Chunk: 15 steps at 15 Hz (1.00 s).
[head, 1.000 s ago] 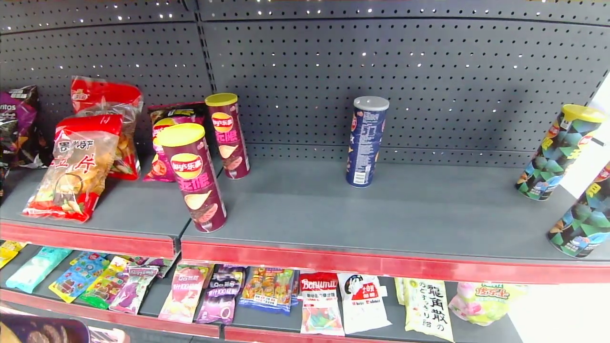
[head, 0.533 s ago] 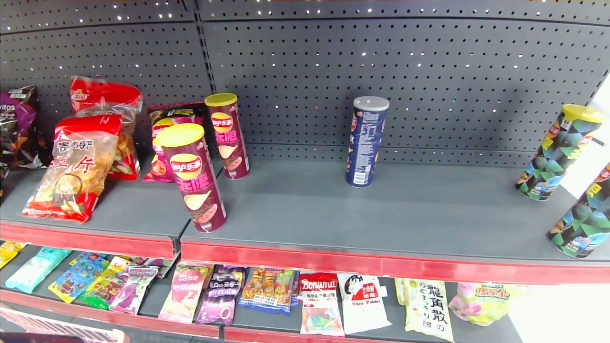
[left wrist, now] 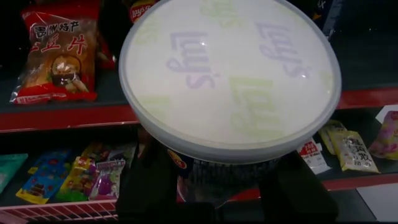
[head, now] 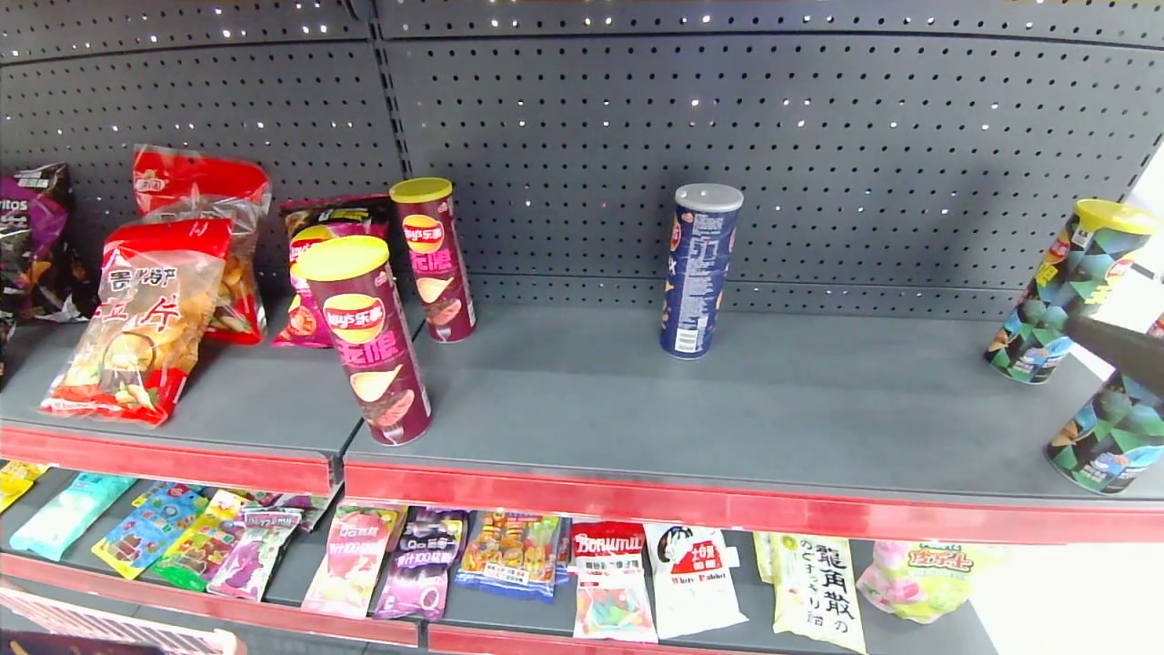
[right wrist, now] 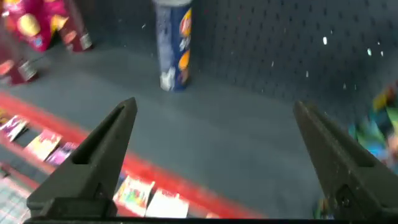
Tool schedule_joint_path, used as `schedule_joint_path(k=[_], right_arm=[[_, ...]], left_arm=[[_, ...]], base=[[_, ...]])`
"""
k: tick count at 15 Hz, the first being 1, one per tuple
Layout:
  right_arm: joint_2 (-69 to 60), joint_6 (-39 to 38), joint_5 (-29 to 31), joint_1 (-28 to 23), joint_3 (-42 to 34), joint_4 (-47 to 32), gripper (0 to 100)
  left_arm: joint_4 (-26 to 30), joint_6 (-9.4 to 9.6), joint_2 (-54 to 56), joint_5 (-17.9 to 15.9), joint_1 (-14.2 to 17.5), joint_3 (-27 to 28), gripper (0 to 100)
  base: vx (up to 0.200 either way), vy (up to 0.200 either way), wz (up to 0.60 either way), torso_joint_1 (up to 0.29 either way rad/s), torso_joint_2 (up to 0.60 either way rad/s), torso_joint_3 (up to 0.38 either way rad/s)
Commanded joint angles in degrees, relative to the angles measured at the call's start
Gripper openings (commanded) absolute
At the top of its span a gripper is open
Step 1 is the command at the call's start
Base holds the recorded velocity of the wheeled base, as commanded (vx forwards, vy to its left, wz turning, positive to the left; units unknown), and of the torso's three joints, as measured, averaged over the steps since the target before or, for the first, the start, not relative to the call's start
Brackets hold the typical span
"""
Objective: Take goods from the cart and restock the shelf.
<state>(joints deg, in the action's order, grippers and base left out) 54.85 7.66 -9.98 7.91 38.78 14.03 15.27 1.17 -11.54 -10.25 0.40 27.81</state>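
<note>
Right gripper [right wrist: 214, 107] has entered at the right end of the shelf [head: 727, 409], fingers wide apart; blue can [right wrist: 174, 43] stands farther left. Left gripper [left wrist: 221, 186] clamps a white-lidded chip can [left wrist: 230, 74] on the near side of the shelf.

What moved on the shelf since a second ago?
A dark piece of the right arm has slid in from the right edge, in front of the patterned cans. The purple thing low in the left corner sank away. The blue can, purple cans and bags stayed put.
</note>
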Motion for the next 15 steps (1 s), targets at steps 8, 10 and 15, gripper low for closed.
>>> schedule_joint_path(k=[8, 10, 15], right_arm=[[46.1, -4.2, 16.6, 12.1, 18.5, 22.5, 100], [49.8, -4.3, 17.6, 13.4, 22.6, 22.5, 100], [53.3, -5.4, 18.2, 17.0, 26.6, 22.5, 100]], left_arm=[[0.1, -0.03, -0.6, 1.1, 0.1, -0.5, 0], [0.1, -0.03, -0.6, 1.3, 0.1, -0.6, 0], [0.1, -0.03, -1.0, 1.6, 0.1, -0.5, 0]], base=[[0.000, 0.000, 0.00, 0.000, 0.00, 0.000], [0.000, 0.000, 0.00, 0.000, 0.00, 0.000], [0.000, 0.000, 0.00, 0.000, 0.00, 0.000]])
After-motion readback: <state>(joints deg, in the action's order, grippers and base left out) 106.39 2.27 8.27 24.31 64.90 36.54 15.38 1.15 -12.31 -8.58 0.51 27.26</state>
